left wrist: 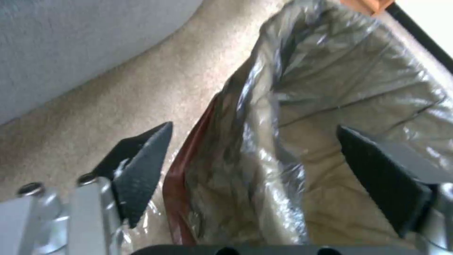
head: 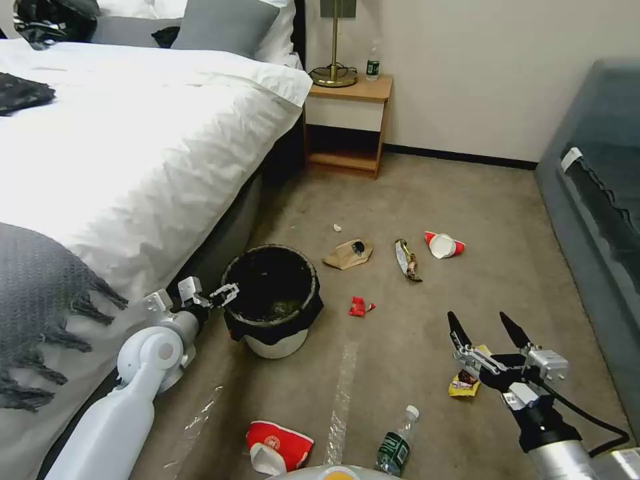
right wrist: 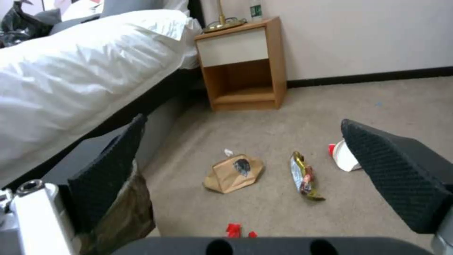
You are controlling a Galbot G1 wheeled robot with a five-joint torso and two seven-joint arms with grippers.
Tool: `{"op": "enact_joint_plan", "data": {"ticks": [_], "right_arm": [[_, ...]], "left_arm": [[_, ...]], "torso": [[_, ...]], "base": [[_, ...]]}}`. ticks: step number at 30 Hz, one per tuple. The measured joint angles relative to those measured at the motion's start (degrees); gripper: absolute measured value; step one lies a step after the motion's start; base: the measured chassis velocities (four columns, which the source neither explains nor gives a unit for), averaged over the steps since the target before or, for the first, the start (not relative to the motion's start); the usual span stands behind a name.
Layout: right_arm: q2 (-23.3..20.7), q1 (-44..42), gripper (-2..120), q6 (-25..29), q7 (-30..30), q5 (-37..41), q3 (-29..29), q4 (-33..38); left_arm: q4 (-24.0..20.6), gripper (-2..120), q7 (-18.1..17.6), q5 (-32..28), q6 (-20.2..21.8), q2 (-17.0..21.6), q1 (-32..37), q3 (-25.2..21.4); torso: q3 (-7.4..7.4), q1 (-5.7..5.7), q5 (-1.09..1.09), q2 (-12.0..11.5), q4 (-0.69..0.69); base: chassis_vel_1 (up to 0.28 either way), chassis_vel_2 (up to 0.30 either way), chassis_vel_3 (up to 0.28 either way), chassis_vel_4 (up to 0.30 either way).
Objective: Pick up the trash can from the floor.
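The trash can [head: 275,341], a small white bin with a black bag liner over its rim, stands upright on the floor [head: 427,200] beside the bed. My left gripper [head: 225,294] is at the can's left rim. In the left wrist view, the left gripper [left wrist: 250,166] is open, with the liner's folded edge [left wrist: 264,117] between the two dark fingers [left wrist: 141,166]. My right gripper [head: 487,330] hangs open above the carpet to the can's right, holding nothing. In the right wrist view, the right gripper [right wrist: 250,177] is spread wide, with a bit of the can [right wrist: 125,212] behind one finger.
A white bed [head: 133,133] borders the left, a wooden nightstand [head: 347,120] stands at the back and a grey sofa [head: 593,220] is on the right. Litter includes a paper bag [head: 348,253], wrapper [head: 407,259], cups [head: 443,245], bottle [head: 395,443], yellow packet [head: 465,385].
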Motion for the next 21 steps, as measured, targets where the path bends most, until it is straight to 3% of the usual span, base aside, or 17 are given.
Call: {"op": "enact_joint_plan", "data": {"ticks": [10, 12, 16, 17, 21], "right_arm": [[0.2, -0.2, 100, 0.2, 0.0, 0.1, 0.2, 0.5], [0.3, -0.2, 100, 0.2, 0.0, 0.1, 0.2, 0.5], [0.4, -0.2, 100, 0.2, 0.0, 0.1, 0.1, 0.5], [0.5, -0.2, 100, 0.3, 0.0, 0.0, 0.1, 0.5], [0.5, -0.1, 100, 0.4, 0.2, 0.0, 0.0, 0.4]], "left_arm": [[1.2, 55, -0.2, 1.6, 0.5, -0.8, 0.0, 1.3], [1.4, 43, -0.1, 1.7, 0.5, -0.8, 0.0, 1.3], [1.4, 34, 0.1, 2.3, 0.4, -0.8, 0.1, 1.3], [1.4, 26, 0.1, 2.5, 0.3, -0.8, 0.2, 1.3], [1.4, 13, 0.4, 2.9, 0.1, -0.8, 0.4, 1.1]], "torso": [[0.0, 0.0, 0.0, 0.0, 0.0], [0.0, 0.0, 0.0, 0.0, 0.0], [0.0, 0.0, 0.0, 0.0, 0.0], [0.0, 0.0, 0.0, 0.0, 0.0], [0.0, 0.0, 0.0, 0.0, 0.0]], "base": [[0.0, 0.0, 0.0, 0.0], [0.0, 0.0, 0.0, 0.0], [0.0, 0.0, 0.0, 0.0], [0.0, 0.0, 0.0, 0.0], [0.0, 0.0, 0.0, 0.0]]}}
